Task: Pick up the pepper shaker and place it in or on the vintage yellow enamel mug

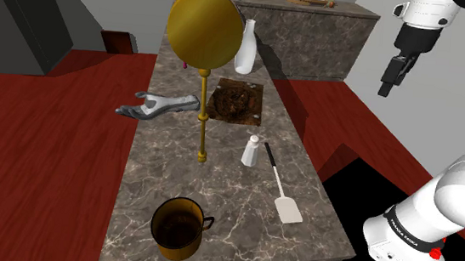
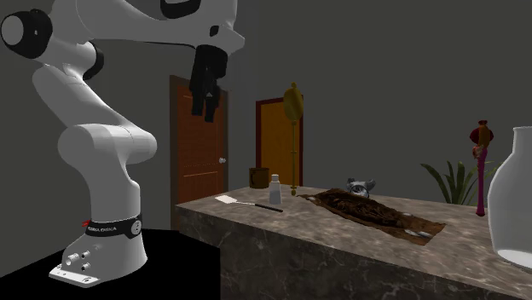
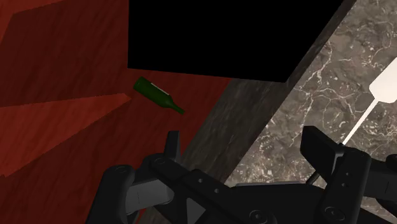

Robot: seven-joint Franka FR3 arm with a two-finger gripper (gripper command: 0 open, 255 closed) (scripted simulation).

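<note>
The pepper shaker is small and white with a silver cap, upright near the middle of the marble counter. The yellow mug, dark inside, stands at the counter's near end in the shoulder view. My black gripper hangs high in the air beside the counter, above the red floor and well away from both. Its fingers stand apart with nothing between them.
A white spatula lies beside the shaker. A gold disc on a thin stand, a grey hand sculpture, a brown mat and a white vase occupy the counter. A green bottle lies on the floor.
</note>
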